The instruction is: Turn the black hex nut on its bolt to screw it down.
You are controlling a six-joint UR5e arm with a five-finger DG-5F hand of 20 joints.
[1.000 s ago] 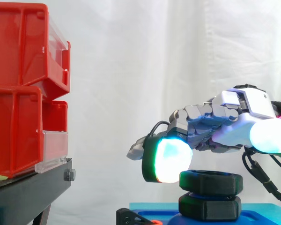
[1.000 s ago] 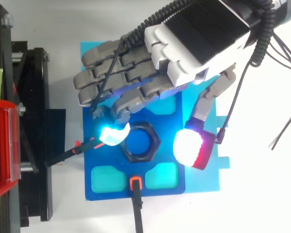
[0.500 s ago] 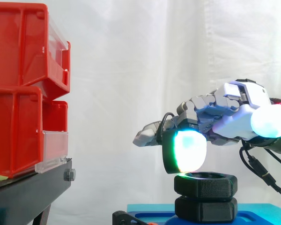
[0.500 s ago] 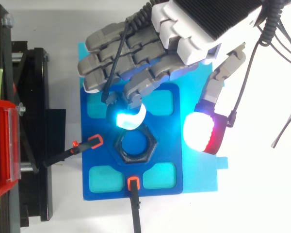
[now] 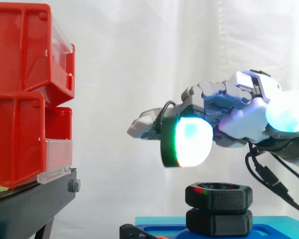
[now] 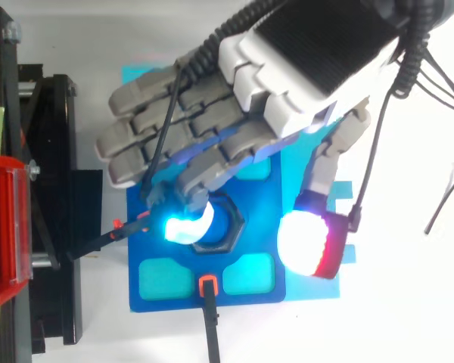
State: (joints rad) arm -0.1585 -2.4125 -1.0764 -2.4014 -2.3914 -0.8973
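Top view — hand [image 6: 303, 60] over nut [image 6: 237, 225] — bins [image 6: 1, 227]

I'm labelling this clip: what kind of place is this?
Probably a robot test bench: white curtain behind, red bins on a black stand, a black hex nut on a blue fixture plate.

The robot hand [image 6: 306, 64] hovers palm down, its fingers [image 6: 147, 132] relaxed and spread.
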